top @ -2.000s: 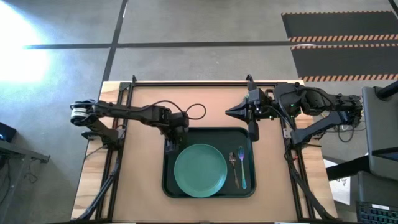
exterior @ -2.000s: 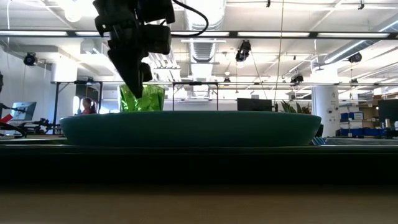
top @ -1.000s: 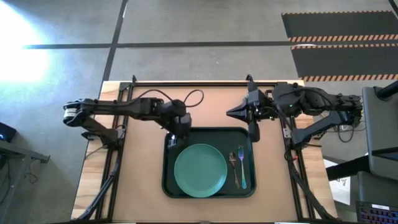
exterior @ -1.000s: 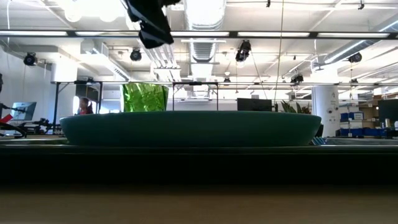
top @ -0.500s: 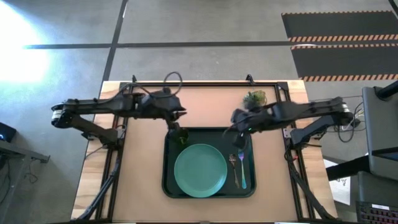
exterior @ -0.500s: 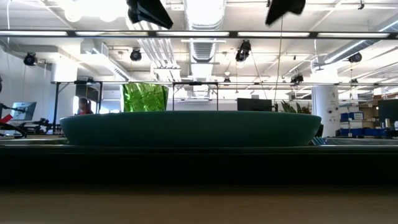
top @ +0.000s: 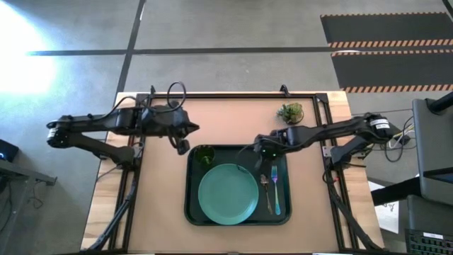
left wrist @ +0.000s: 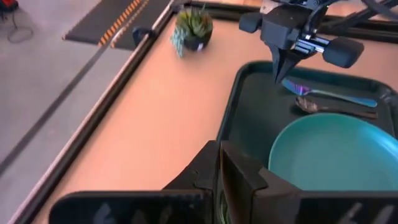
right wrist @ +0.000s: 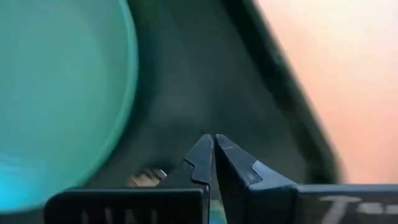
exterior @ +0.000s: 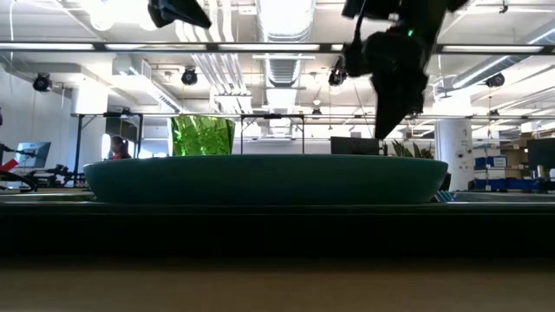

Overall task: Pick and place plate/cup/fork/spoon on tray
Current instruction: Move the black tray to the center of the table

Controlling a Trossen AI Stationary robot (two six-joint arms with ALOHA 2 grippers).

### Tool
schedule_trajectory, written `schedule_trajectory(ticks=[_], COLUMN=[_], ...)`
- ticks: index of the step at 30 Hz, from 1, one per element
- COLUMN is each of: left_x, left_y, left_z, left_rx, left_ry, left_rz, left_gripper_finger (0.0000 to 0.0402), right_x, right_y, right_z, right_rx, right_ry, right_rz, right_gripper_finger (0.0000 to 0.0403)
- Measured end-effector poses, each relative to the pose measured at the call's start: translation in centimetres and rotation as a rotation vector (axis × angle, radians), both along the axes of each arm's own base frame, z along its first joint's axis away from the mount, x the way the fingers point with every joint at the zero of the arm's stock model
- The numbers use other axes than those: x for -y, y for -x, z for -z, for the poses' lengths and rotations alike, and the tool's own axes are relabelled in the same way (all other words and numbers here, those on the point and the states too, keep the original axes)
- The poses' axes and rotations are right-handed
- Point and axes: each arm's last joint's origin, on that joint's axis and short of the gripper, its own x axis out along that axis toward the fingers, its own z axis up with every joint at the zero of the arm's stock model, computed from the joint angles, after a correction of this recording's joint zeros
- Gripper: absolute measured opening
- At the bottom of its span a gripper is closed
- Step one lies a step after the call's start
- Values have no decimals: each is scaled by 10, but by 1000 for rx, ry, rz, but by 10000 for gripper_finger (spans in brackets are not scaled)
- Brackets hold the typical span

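Since half a second ago our left gripper [top: 183,147] has pulled back off the tray [top: 192,210] and now hangs over the bare tabletop [top: 159,198] just outside the tray's rim, its fingers pressed together and holding nothing. Meanwhile our right gripper [top: 255,161] has swung in over the tray, and we see it poised between the plate [top: 228,194] and the cutlery, tips pinched shut on nothing, above the dark tray floor. The cup [top: 205,154] stands upright in the tray's far left corner, just beside the plate, free of both grippers. The plate lies flat in the middle of the tray. To its right we have the spoon [top: 267,190] and the fork [top: 275,190] lying side by side, lengthwise, the spoon nearer the plate. A small potted plant [top: 290,112] sits on the tabletop beyond the tray, near the right arm.
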Motion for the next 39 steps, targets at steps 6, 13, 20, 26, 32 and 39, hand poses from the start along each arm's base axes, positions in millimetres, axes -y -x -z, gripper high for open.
schedule_trajectory(ticks=[6,13,20,26,32,39], left_x=[0,1,0,0,0,0], left_y=[9,15,15,15,15,15], left_z=[24,44,43,43,43,43], left_rx=[-35,-73,-71,-69,-69,-69], left_ry=[56,97,94,93,94,94], left_rz=[-40,-72,-69,-69,-70,-70], left_gripper_finger=[0,0,0,0,0,0], right_x=[10,14,14,21,36,52], right_y=[-4,8,24,31,32,34], right_z=[28,55,76,83,83,83], right_rx=[173,190,112,91,91,89], right_ry=[-108,-187,-186,-68,42,63], right_rz=[29,87,145,210,256,262], right_gripper_finger=[9,9,9,8,8,8])
